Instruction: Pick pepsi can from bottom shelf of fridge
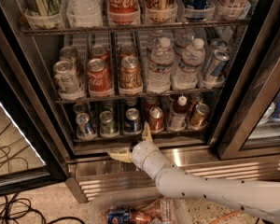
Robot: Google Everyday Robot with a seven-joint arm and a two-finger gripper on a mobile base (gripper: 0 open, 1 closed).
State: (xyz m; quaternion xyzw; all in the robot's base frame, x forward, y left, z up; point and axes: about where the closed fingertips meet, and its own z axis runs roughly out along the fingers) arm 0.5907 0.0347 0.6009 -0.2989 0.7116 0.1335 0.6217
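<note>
1. Two fingers of my gripper (129, 142) are spread wide, one pointing up and one out sideways. They hold nothing and sit just before the fridge (200, 156) sill.
2. Just beyond and above, beside my upper fingertip, the pepsi can (132, 120) stands upright at the front of the bottom shelf (177, 132).
3. A short reach up and in should bracket it, I judge.

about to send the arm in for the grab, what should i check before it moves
1. fridge open in front of the bottom shelf: ok
2. pepsi can upright in the front row: ok
3. gripper open, empty, just below the shelf front: ok
4. gripper centred on the can: not ok, upper finger sits between it and the red can
5. room beside the can: cannot tell, greenish-silver can stands close
</note>
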